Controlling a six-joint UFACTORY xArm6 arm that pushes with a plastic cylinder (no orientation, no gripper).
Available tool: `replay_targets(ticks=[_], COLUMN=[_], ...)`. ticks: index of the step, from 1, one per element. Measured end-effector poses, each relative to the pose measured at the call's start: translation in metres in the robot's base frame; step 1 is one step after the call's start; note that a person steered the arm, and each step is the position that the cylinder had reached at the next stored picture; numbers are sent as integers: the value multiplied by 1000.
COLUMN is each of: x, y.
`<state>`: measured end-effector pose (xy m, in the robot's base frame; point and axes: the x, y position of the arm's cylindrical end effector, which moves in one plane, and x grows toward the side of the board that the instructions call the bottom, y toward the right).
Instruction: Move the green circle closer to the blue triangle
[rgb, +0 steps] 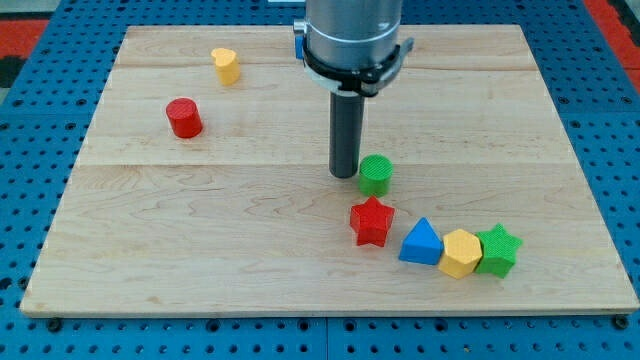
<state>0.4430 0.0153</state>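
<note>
The green circle stands right of the board's middle. The blue triangle lies below and to its right, near the view's bottom. My tip rests on the board just left of the green circle, touching or almost touching its side. A red star lies between the green circle and the blue triangle, just left of the triangle.
A yellow hexagon touches the blue triangle's right side, and a green star touches the hexagon. A red cylinder and a yellow heart-like block sit at the upper left. The wooden board lies on a blue pegboard.
</note>
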Motion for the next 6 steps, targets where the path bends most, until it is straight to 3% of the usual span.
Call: replay_targets(ticks=[2,4,6], x=[-58,-49,-14], y=[-51,-21,-11])
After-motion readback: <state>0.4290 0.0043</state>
